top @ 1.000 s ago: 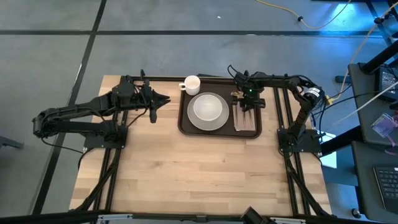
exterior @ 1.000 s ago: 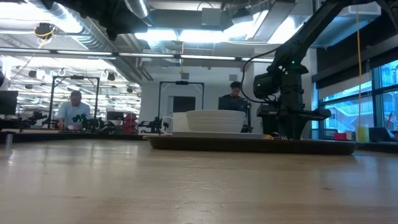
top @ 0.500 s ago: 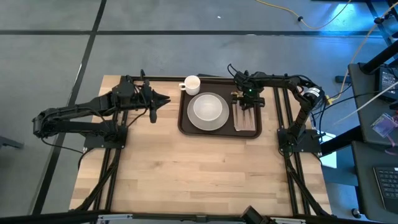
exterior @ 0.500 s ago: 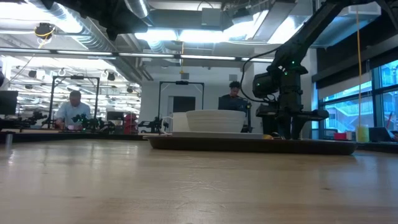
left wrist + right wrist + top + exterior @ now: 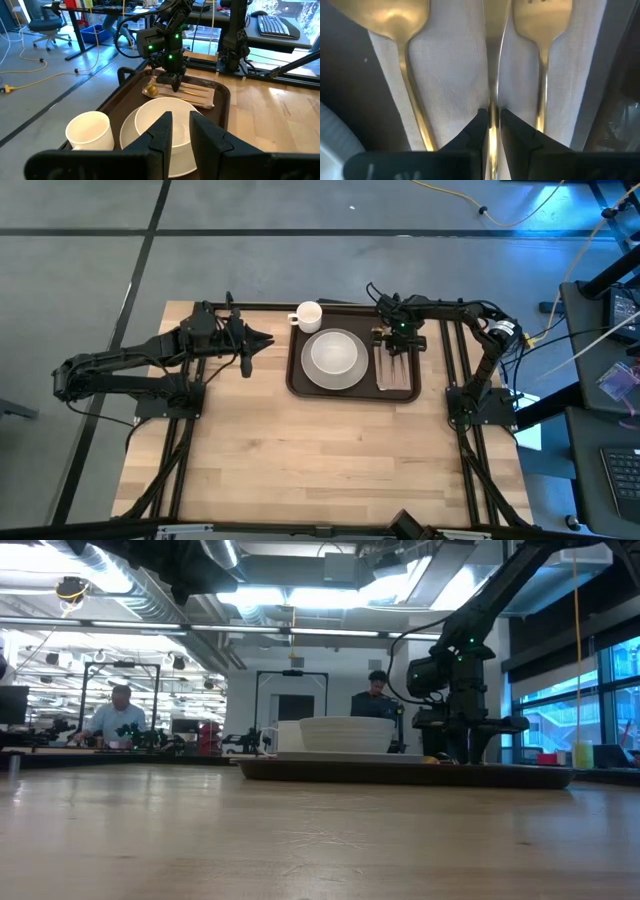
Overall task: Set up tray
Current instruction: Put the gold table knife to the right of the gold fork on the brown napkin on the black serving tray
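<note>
A wooden table (image 5: pixel 300 450) carries a dark brown tray (image 5: pixel 296 385) at its far middle, between the two arms. The tray looks nearly set. It holds a white plate with a bowl (image 5: pixel 333 356) at its centre, and a pinkish napkin (image 5: pixel 397 377) lies along its right side. A white cup (image 5: pixel 308 314) stands at the tray's far left corner. On the napkin lie a gold spoon (image 5: pixel 400 20) and a gold fork (image 5: pixel 540 20). The right end effector (image 5: pixel 492 122) is low over the napkin, its fingers clamped on a third gold utensil (image 5: pixel 493 75) between spoon and fork; releasing it seems the remaining step. The left end effector (image 5: pixel 180 131) waits left of the tray, fingers slightly apart, empty.
</note>
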Action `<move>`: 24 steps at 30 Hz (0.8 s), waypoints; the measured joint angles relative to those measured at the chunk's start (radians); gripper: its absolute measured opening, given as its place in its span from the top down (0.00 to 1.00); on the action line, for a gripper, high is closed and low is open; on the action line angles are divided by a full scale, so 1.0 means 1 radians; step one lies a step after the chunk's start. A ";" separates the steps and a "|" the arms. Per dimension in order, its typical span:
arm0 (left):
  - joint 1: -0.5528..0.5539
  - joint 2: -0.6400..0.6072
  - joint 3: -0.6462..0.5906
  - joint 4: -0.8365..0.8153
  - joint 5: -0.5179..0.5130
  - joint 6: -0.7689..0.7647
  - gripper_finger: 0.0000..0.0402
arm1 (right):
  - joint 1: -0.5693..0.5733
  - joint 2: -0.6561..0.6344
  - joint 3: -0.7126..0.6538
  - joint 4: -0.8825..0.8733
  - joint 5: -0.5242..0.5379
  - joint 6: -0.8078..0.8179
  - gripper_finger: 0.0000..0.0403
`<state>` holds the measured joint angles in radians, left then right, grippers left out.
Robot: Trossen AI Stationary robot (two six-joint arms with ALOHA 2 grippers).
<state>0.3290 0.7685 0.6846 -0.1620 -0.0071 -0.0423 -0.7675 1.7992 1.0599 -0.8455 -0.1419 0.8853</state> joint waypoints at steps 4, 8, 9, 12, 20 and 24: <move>0.000 0.000 0.000 0.000 0.000 -0.005 0.85 | -0.001 0.000 0.000 0.000 -0.001 0.000 0.87; 0.000 0.000 0.000 0.000 0.000 -0.006 0.85 | -0.001 0.000 0.000 0.000 -0.010 -0.005 0.87; 0.000 0.000 0.000 0.000 0.000 -0.007 0.85 | -0.001 0.000 0.000 0.001 -0.010 -0.006 0.87; 0.000 0.000 0.000 0.000 0.000 -0.007 0.85 | -0.001 0.000 0.000 0.006 -0.014 -0.007 0.87; 0.000 0.000 0.000 0.000 0.000 -0.023 0.85 | -0.001 0.000 0.000 0.013 -0.022 -0.014 0.87; 0.000 0.000 0.000 0.000 0.000 -0.023 0.85 | -0.001 0.000 0.000 0.013 -0.024 -0.029 0.87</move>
<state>0.3290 0.7686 0.6846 -0.1623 -0.0071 -0.0657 -0.7685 1.7994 1.0599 -0.8320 -0.1657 0.8564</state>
